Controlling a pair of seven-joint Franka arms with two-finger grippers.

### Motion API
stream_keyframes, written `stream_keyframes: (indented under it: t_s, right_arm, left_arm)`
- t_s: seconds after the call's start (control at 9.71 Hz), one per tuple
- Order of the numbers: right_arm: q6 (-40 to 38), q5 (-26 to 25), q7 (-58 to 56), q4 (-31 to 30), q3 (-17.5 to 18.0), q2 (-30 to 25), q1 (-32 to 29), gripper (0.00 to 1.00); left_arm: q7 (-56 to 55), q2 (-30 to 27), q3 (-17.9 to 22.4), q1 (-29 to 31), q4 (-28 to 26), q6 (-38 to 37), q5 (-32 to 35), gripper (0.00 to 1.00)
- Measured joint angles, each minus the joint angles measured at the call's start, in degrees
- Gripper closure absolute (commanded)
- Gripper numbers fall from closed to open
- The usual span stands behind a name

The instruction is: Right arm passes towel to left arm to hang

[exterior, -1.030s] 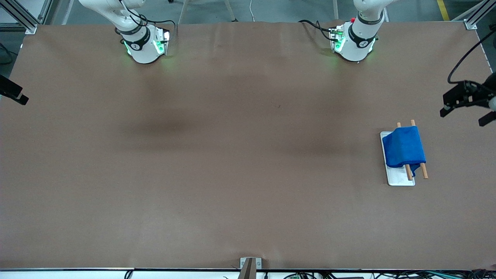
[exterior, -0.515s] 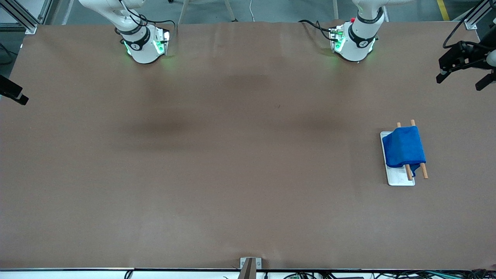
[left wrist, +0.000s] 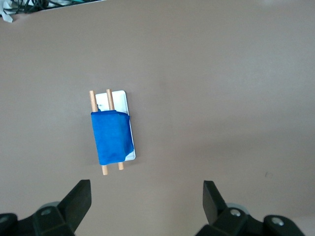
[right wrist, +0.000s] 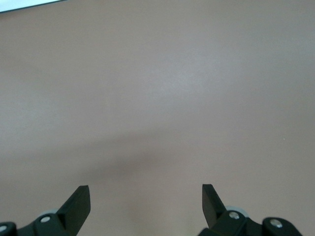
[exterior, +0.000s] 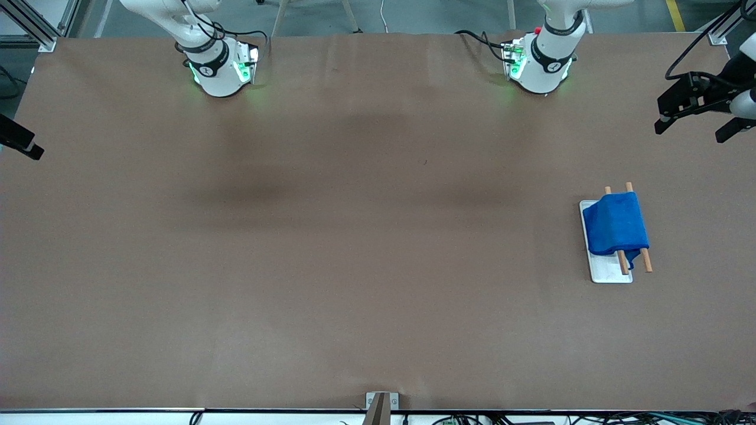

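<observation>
The blue towel (exterior: 616,224) hangs folded over two wooden rods (exterior: 645,258) of a small rack with a white base (exterior: 608,273), toward the left arm's end of the table. It also shows in the left wrist view (left wrist: 112,136), on the rods (left wrist: 91,101) and white base (left wrist: 120,100). My left gripper (exterior: 691,130) is open and empty, up in the air over the table's left-arm end, apart from the towel; its open fingers frame bare table (left wrist: 146,191). My right gripper (right wrist: 145,192) is open and empty over bare table; the front view shows only a black part (exterior: 19,143).
The brown table surface (exterior: 354,236) is bare around the rack. The two arm bases (exterior: 220,69) (exterior: 538,65) stand along the table's farthest edge from the front camera. A small metal bracket (exterior: 381,402) sits at the table's nearest edge.
My left gripper has risen away from the rack, toward the robots' side of the table, then shifted slightly toward the table's middle. The towel, rack and right arm have not moved.
</observation>
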Motion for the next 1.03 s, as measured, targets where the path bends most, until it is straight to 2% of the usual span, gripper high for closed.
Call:
stream_keyframes:
  t_s: [1.03]
  right_arm:
    - [-0.08, 0.0, 0.0, -0.03, 0.0, 0.05, 0.0, 0.0]
  left_arm:
    - [-4.11, 3.68, 0.1, -1.11, 0.65, -0.65, 0.07, 0.0]
